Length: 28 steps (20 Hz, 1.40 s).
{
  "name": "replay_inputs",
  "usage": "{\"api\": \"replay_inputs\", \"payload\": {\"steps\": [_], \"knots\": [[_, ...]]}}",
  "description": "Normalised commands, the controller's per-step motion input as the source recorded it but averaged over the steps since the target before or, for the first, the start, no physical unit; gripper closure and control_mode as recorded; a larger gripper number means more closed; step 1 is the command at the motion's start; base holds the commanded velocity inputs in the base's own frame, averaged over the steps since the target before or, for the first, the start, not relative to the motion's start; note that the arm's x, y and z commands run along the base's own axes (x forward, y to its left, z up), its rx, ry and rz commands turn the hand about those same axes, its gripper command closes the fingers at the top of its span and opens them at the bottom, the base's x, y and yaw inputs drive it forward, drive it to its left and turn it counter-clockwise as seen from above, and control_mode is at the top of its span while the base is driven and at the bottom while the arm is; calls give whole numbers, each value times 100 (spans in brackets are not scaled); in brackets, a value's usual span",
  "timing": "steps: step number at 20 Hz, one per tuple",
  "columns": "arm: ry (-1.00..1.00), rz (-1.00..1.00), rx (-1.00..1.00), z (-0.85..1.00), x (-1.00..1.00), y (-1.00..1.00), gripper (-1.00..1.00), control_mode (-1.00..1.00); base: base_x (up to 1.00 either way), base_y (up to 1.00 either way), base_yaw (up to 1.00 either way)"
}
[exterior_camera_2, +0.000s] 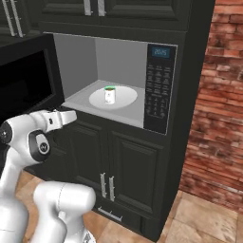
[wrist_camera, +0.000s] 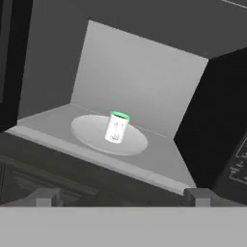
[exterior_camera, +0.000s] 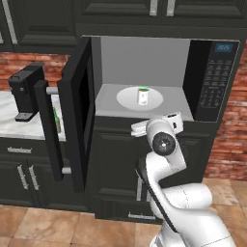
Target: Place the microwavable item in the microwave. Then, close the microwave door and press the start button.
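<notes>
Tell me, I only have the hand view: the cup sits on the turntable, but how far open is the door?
Observer: The microwave door stands swung wide to the left, with its bar handle facing the room.
Operator: Anything near the door?
Observer: A coffee machine stands on the counter beyond it.
Operator: Is the keypad reachable?
Observer: The keypad panel is uncovered, right of the cup.

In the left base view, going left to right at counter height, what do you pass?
Coffee machine → door handle → microwave door → cup on the turntable → keypad panel.
</notes>
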Motion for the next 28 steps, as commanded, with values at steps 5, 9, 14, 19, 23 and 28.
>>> {"api": "replay_inputs", "payload": {"steps": [5,9,14,19,23,28], "knots": [[-9,4,-21,15,-100,42,-100,-100,0,0,0],[-10,16,-14,-25,-100,29,-100,-100,0,0,0],[-20,17,-15,-9,-100,27,-100,-100,0,0,0],[-10,24,-23,-46,-98,72,-100,-100,0,0,0],[-7,28,-24,-43,-93,88,-100,-100,0,0,0],[0,26,-24,-51,-27,100,-100,-100,0,0,0]]}}
